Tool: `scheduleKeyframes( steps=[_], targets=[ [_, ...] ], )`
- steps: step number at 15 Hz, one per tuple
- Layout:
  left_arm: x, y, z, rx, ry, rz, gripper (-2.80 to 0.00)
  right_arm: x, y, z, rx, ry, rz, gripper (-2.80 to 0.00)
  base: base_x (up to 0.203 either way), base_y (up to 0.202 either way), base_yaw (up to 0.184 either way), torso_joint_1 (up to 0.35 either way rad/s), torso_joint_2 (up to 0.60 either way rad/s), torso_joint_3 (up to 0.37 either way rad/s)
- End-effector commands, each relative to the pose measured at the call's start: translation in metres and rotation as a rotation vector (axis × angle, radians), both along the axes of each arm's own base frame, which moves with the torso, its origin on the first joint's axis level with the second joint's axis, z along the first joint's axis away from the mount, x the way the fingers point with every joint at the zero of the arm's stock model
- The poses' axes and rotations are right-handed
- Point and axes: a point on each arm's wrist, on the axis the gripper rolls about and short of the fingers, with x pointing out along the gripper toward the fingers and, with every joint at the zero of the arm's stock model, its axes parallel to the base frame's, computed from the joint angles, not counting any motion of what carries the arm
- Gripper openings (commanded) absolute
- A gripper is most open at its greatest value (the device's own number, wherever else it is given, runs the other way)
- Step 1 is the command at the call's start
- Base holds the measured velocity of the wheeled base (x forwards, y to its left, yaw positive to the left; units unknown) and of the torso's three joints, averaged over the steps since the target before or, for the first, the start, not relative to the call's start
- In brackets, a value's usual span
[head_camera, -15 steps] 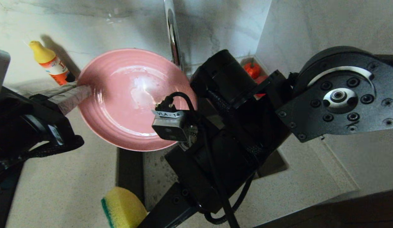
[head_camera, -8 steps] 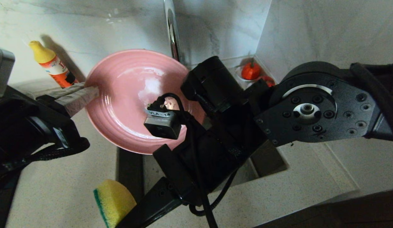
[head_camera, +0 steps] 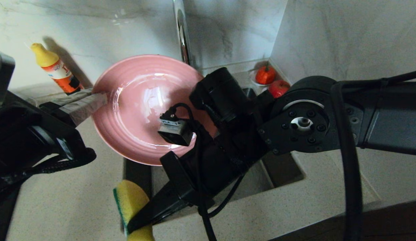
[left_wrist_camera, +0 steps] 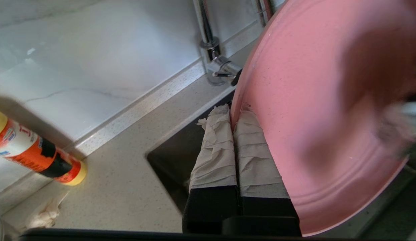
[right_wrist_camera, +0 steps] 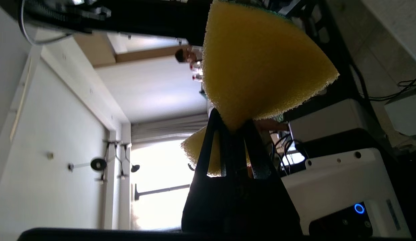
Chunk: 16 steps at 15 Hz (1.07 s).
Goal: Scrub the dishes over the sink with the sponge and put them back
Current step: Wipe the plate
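plate held over the sink, sponge pulled back toward the near edge

the left gripper (left_wrist_camera: 234, 157) is clamped on the left rim of the wide round pink plate (head_camera: 144, 107), tilted above the dark steel sink (head_camera: 141, 174). the right gripper (right_wrist_camera: 233, 130) pinches a soft yellow foam sponge (head_camera: 132, 207) nearer the robot, apart from the plate. glazed and glossy, the plate looks stiff, breakable and slippery; a rim hold seems safest, while the sponge squashes easily.

A glossy, ridged pink plate (head_camera: 144, 107) caught highlights at frame centre; wrinkled cloth-like tape wrapped the fingers (left_wrist_camera: 214, 157). Lower left, porous yellow foam sponge (head_camera: 132, 204) lay above speckled matt stone counter (head_camera: 70, 201).
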Motion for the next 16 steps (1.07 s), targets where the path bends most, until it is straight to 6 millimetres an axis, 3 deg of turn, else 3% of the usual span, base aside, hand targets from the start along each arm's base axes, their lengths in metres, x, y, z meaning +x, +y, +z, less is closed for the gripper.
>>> scheduleKeyframes(
  steps=[1, 16],
  targets=[
    [-0.002, -0.002, 0.0, -0.001, -0.003, -0.005, -2.8, 0.005, -0.003, 0.006, 0.014, 0.028, -0.039, -2.8, 0.0, 0.0, 0.0, 0.0, 0.0, 0.0],
    [0.007, -0.006, -0.01, 0.016, 0.045, 0.071, -2.8, -0.013, -0.011, 0.029, -0.012, 0.008, -0.153, -2.8, 0.0, 0.0, 0.0, 0.0, 0.0, 0.0]
  ],
)
